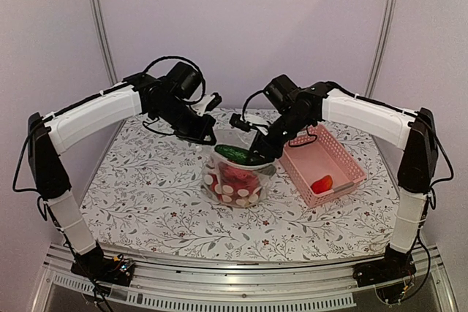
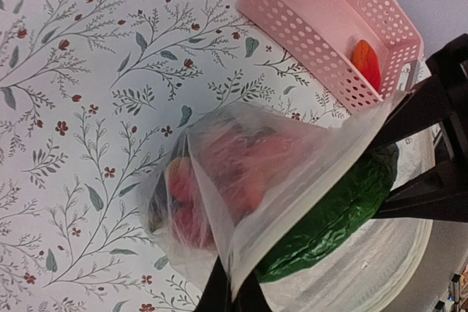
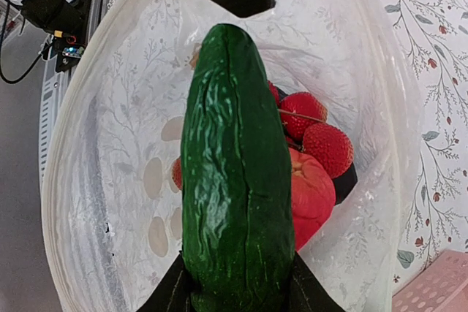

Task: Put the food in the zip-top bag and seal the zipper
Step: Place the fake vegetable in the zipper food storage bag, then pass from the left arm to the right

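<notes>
While the left gripper seems pinched on the zip-top bag rim, the right gripper, clamped on the cucumber, hangs over the open mouth: loading step. Next, lower and release; one red piece waits in the basket.

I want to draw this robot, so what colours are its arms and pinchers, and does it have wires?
The left arm and the right arm look alike: smooth white shells on the long parts, with black joints between them. Each end effector, left and right, is all black. Thin black cables loop near the wrists.
</notes>
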You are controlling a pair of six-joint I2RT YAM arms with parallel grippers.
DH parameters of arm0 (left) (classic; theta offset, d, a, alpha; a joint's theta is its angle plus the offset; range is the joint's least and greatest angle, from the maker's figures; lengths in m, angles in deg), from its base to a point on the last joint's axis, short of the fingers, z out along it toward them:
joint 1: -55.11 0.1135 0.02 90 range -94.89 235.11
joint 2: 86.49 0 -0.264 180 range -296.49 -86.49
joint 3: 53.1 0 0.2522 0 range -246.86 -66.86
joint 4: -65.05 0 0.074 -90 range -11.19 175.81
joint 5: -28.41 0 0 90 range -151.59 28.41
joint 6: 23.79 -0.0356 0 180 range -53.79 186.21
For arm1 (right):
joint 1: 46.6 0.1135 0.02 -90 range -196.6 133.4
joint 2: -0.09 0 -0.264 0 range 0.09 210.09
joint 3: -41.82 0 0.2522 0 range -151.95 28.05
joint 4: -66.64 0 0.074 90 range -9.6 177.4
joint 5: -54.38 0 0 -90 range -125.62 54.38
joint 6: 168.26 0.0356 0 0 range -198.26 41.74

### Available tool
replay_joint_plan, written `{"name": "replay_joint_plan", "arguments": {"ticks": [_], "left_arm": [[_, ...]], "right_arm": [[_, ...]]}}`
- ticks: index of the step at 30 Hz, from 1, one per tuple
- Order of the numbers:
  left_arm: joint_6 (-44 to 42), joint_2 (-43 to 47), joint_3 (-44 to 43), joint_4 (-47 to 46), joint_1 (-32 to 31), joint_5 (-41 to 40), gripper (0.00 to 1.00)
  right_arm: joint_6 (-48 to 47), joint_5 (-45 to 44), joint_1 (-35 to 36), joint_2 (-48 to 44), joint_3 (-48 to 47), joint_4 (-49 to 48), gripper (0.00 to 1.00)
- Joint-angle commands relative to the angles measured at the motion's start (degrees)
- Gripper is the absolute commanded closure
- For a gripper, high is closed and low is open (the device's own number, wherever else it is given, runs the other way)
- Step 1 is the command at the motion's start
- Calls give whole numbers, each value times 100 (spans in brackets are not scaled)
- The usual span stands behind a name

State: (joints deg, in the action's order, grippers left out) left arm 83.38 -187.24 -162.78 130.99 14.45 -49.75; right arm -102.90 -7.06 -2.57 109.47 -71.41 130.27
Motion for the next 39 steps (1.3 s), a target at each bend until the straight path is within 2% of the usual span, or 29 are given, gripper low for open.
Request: {"name": "replay_joint_plan", "arguments": {"ticks": [1,5,8,11,14,16,23,30,33,39], "left_arm": [[17,141,14,-63,-25,121,100],[12,84,-14,-66,-27,161,100],[5,80,-15,-68,-20,161,100],[-9,74,-15,-68,-18,144,100],[-22,54,-6,-68,-23,126,100],[-44,48,3,-63,-15,118,100],[-70,13,-27,-65,-12,120,100],[-73,-52,-32,-66,-13,117,100],[-73,-55,-23,-64,-18,117,100],[-69,-39,-7,-68,-12,108,100]], "right_arm": [[-117,-255,123,371,-581,810,76],[-331,-328,370,593,-880,1265,75],[-513,-418,579,702,-1034,1568,70],[-533,-333,682,713,-1003,1627,56],[-471,-336,686,682,-1048,1605,37],[-446,-487,686,614,-1049,1548,33],[-520,-813,686,79,-1162,1283,32],[-857,-146,692,-372,-1236,1264,32],[-963,229,751,-402,-1208,1421,39],[-1019,-529,1080,-306,-849,1348,49]]}}
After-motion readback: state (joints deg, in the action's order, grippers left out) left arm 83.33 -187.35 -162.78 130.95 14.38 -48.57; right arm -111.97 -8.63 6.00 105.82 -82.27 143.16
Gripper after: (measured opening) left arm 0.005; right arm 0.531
